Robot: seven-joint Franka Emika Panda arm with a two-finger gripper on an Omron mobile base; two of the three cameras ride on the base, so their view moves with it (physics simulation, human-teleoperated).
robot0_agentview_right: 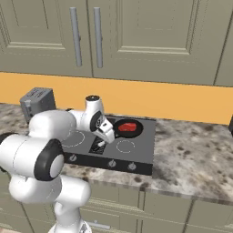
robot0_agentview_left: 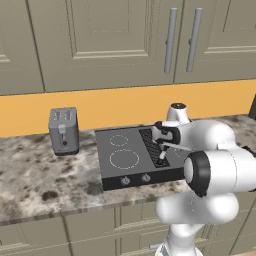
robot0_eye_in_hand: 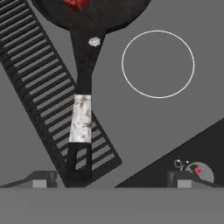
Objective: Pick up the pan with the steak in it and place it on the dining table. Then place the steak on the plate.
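Status: task at its opening stage, as judged from the layout. Nothing lifted, nothing moved to the dining table, nothing plated.

Pan (robot0_agentview_right: 129, 128): black, round, resting on the rear burner of the cooktop (robot0_agentview_right: 136, 157), toward the back edge of the surface (robot0_agentview_right: 191, 154). Its handle (robot0_eye_in_hand: 82, 113), with a pale band partway along, runs forward from the pan across the ribbed centre strip (robot0_eye_in_hand: 30, 74).

Steak (robot0_agentview_right: 129, 127): red chunk, lying inside the pan.

Tool (robot0_eye_in_hand: 111, 179): jaws spread wide, holding nothing. It hovers over the cooktop just in front of the pan; in the hand view the handle's end sits just inside the left fingertip (robot0_eye_in_hand: 41, 180), off-centre in the gap. No contact is evident.

Remaining: grasp, carry, set down, then transfer the steak.
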